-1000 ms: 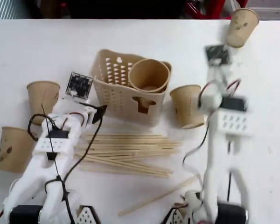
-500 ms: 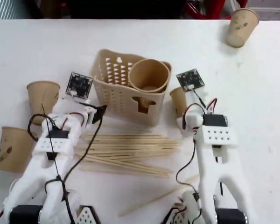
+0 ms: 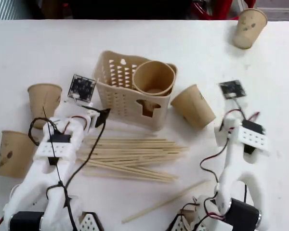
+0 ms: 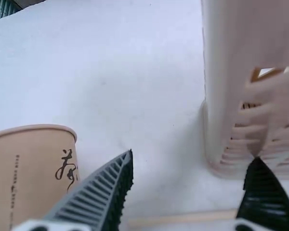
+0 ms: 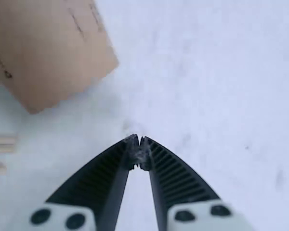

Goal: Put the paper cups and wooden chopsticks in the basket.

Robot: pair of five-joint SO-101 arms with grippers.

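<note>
High view: one paper cup in basket; tipped cup just beside it; chopsticks loose on table.

Left wrist view: my left gripper, jaws spread between another tipped cup and basket (ready for a grab, I judge).

Right wrist view: right gripper, jaws pressed together, empty, near tipped cup; must open first.

Both white arms carry black cables; the left hand pairs grey and black ribbed fingers.
</note>
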